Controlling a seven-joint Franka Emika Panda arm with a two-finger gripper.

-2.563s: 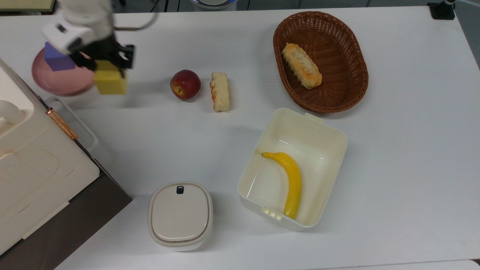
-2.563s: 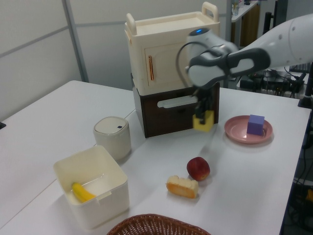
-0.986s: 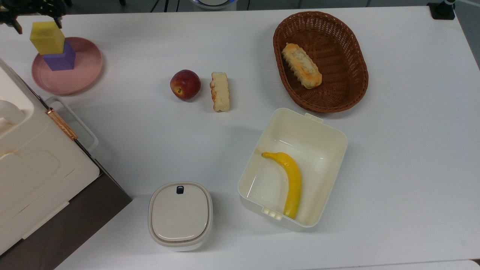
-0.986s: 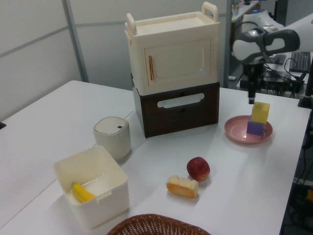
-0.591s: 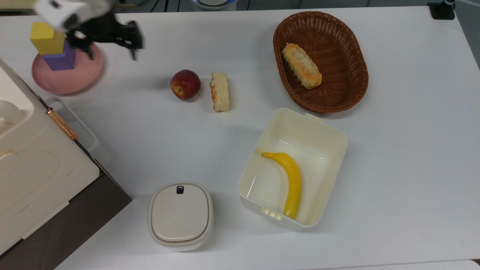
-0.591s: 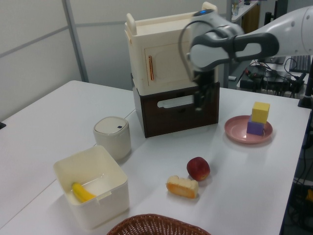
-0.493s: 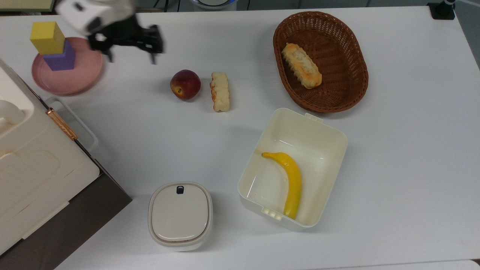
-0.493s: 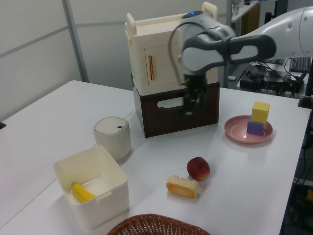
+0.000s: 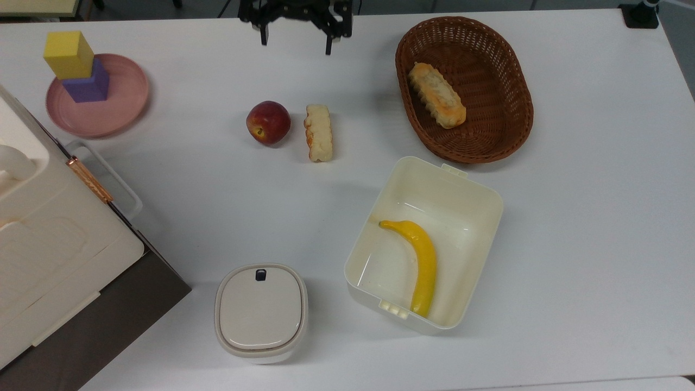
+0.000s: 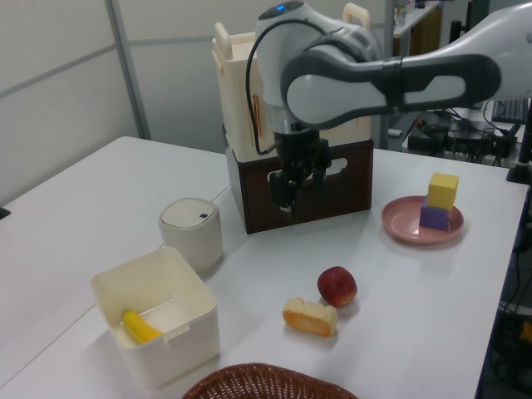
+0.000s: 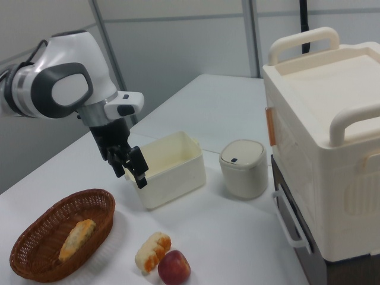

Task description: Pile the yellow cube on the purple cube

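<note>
The matte yellow cube [image 9: 68,54] sits on top of the blue-violet purple cube [image 9: 89,84], turned slightly askew to it, and the two-block stack stands on a round, glossy pink plate [image 9: 117,111] near the top view's left edge. In the left view the same stack [image 10: 442,190] rises at the far right of the white counter [image 9: 570,244].

The claw [image 9: 296,38] hangs above the counter's far edge in the top view, well apart from the plate — its two dark fingers spread wide and holding nothing. In the right view it [image 11: 133,172] hovers beside the box.

One red peach [image 9: 268,122] lies just beside a ridged bread piece [image 9: 318,132]. A second, browner bread roll [image 9: 437,95] rests in the oval woven wicker basket [image 9: 510,130]. One smooth curved banana [image 9: 421,263] lies in an open cream plastic box [image 9: 478,190]. A single rounded lidded canister [image 9: 260,312] stands near a cream, handled case [image 10: 291,91] stacked on a dark brown drawer unit [image 10: 349,183].
</note>
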